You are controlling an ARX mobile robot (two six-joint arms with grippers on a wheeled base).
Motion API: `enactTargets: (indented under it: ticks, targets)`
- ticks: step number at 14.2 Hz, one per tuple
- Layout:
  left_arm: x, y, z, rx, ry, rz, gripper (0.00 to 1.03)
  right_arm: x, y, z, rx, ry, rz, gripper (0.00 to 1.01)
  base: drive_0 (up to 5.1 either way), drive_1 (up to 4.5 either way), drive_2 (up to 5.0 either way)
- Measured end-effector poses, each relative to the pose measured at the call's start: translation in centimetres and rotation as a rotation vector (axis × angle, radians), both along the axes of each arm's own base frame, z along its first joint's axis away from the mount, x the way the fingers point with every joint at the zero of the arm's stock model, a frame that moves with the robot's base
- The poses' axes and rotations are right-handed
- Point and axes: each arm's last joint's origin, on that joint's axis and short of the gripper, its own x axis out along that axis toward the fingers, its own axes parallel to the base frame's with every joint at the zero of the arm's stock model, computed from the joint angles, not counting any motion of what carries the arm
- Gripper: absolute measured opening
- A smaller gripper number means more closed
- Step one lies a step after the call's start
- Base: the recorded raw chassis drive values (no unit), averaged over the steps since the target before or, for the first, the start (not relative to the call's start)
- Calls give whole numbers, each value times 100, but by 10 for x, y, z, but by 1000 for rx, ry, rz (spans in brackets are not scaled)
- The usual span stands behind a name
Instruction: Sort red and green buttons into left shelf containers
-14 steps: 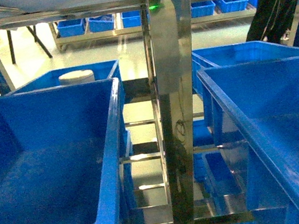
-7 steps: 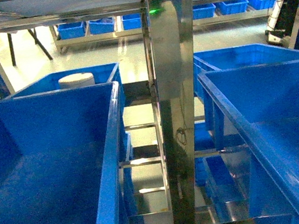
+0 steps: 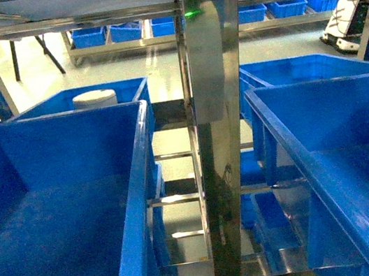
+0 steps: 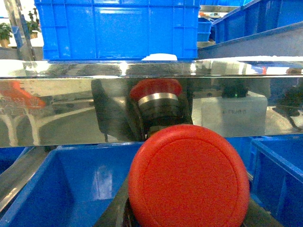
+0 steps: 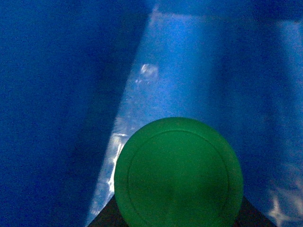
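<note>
The red button (image 4: 189, 177) fills the lower middle of the left wrist view, its wide cap facing the camera. My left gripper (image 4: 188, 213) is shut on it, with dark fingers (image 4: 113, 215) showing at both sides. It hangs before a steel shelf rail (image 4: 71, 104) that mirrors it, above a blue bin (image 4: 80, 184). My right gripper (image 5: 179, 213) is shut on the green button (image 5: 179, 172), close to smooth blue bin walls (image 5: 189, 71). In the head view, left of the post, the left shelf containers are a deep one (image 3: 64, 222) and another behind it (image 3: 120, 92). Only part of my right gripper shows there, at the right edge.
A shiny steel post (image 3: 223, 138) stands between the left bins and two blue bins on the right (image 3: 357, 151). A white round lid (image 3: 94, 98) sits in the rear left bin. A ribbed blue crate (image 4: 118, 28) rests on the shelf above the rail. More blue bins line a far rack (image 3: 151, 24).
The head view has shifted slightly. The dark figure at the far right back has gone, and a white machine shows there now. The bins stay put.
</note>
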Motion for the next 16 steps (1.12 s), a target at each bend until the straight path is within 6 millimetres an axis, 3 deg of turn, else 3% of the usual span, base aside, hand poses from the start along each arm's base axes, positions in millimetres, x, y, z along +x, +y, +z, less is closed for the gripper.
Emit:
enactTargets:
  ticks: [2, 4, 6, 7, 10, 12, 16]
  targets:
    - [0, 0, 0, 0, 0, -3, 24, 35, -5, -14, 8, 112, 2, 25, 0, 0, 0]
    - [0, 0, 0, 0, 0, -2, 24, 49, -13, -17, -2, 127, -4, 25, 0, 0, 0]
    - [0, 0, 0, 0, 0, -2, 24, 50, -23, -17, -2, 72, -26, 55, 0, 0, 0]
    - [0, 0, 0, 0, 0, -3, 24, 41, -22, -20, -12, 13, -37, 73, 0, 0, 0]
    - [0, 0, 0, 1, 0, -3, 24, 14, -18, -2, -63, -161, -71, 100, 0, 0, 0]
    - [0, 0, 0, 0, 0, -3, 24, -13, -17, 24, -110, -356, -105, 98, 0, 0, 0]
    - [0, 0, 0, 0, 0, -3, 24, -102, 4, 56, -197, -777, -130, 98, 0, 0, 0]
